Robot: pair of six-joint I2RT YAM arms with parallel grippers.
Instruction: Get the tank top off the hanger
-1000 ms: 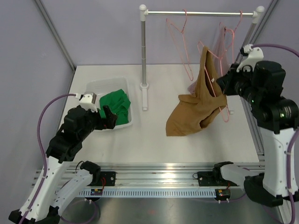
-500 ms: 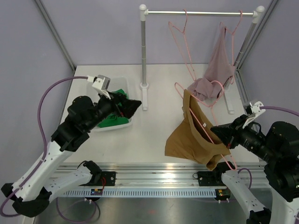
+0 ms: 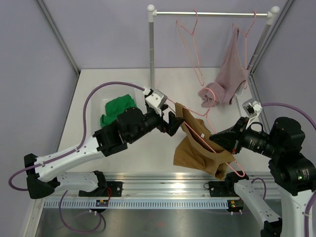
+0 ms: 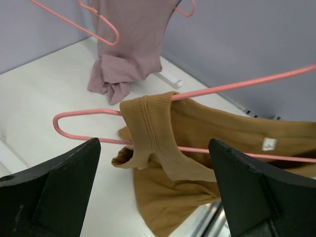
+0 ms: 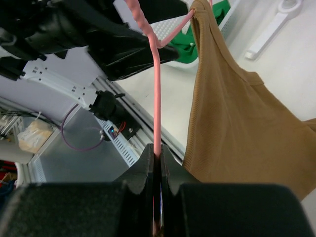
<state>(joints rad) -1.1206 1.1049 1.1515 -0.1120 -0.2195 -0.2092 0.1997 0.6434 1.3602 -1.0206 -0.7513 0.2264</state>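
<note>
Just ahead of the wide-spread left claw (image 4: pixel 153 145), the tank top (image 4: pixel 207 133) drapes its hanger (image 4: pixel 89 114).

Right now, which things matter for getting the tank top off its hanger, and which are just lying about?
Job:
brown tank top
its pink hanger
right gripper, shut on the hanger
left gripper, open by the strap

Lying about:
pink top on the rack
green cloth

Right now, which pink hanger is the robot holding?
The hanger threaded through the brown tank top, pinched by the right tool; the others hang on the rail.
</note>
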